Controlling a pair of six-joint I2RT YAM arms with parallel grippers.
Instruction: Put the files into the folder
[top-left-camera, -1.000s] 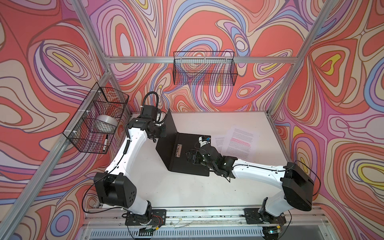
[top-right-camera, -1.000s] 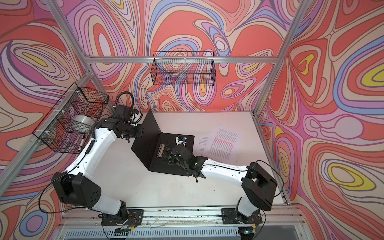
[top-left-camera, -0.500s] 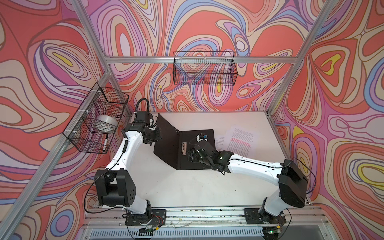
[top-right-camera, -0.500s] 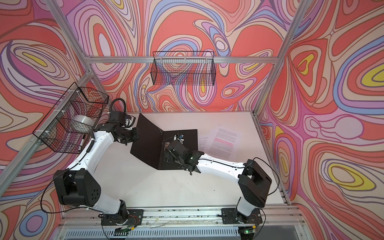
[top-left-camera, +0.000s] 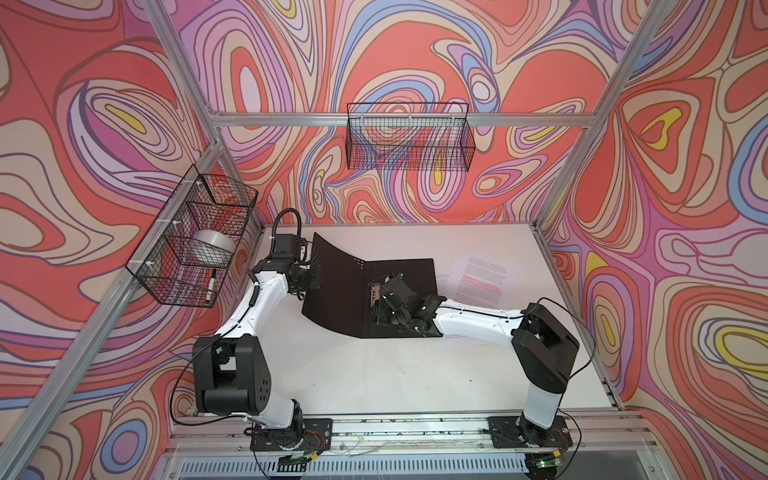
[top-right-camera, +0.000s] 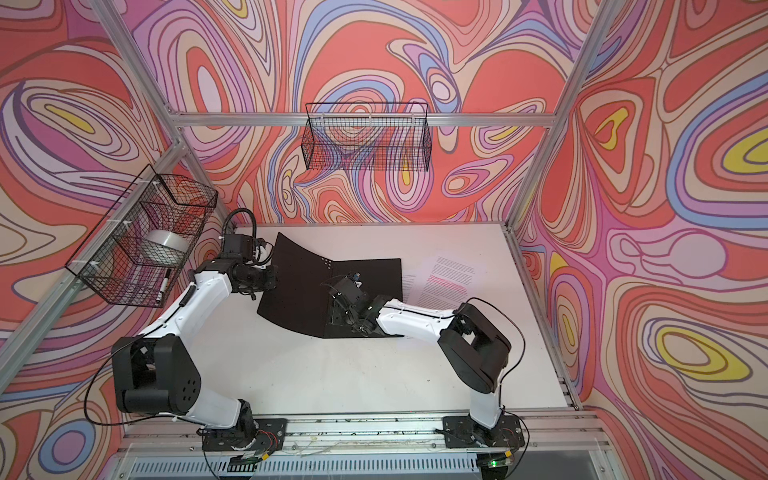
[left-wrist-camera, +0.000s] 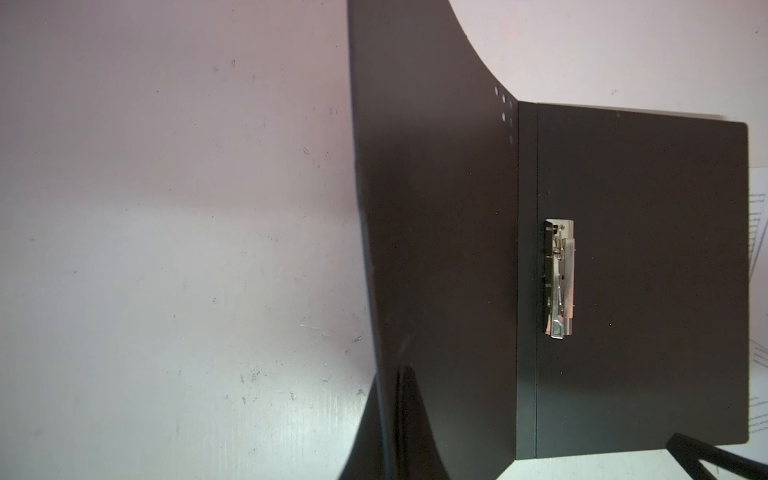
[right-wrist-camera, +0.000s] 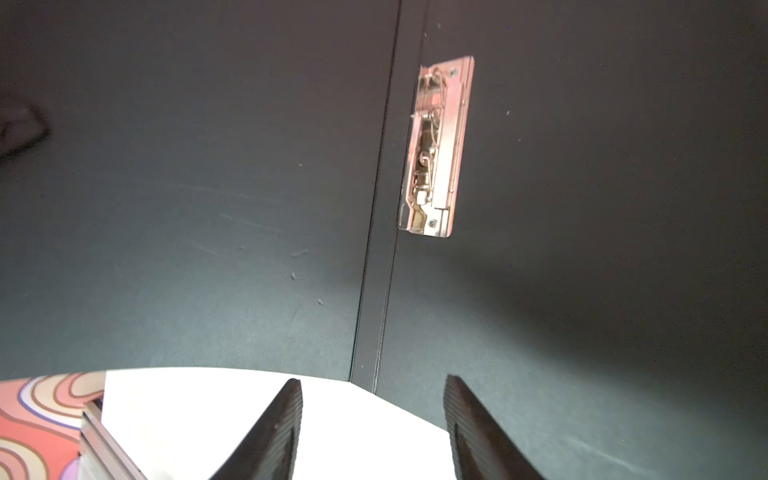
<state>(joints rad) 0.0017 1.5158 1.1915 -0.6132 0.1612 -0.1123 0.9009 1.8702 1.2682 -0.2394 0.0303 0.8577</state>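
Folder cover lower, left edge aloft

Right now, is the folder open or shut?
Open. The folder lies spread, black inside up, clip bare; one cover curves upward.

Both arms: glossy white link shells w/ boxy matte-black joint housings. Thin black cable runs along left link; black corrugated hose loops at left wrist. Black base plates. On right gripper: black fingers, ribbed inner faces.
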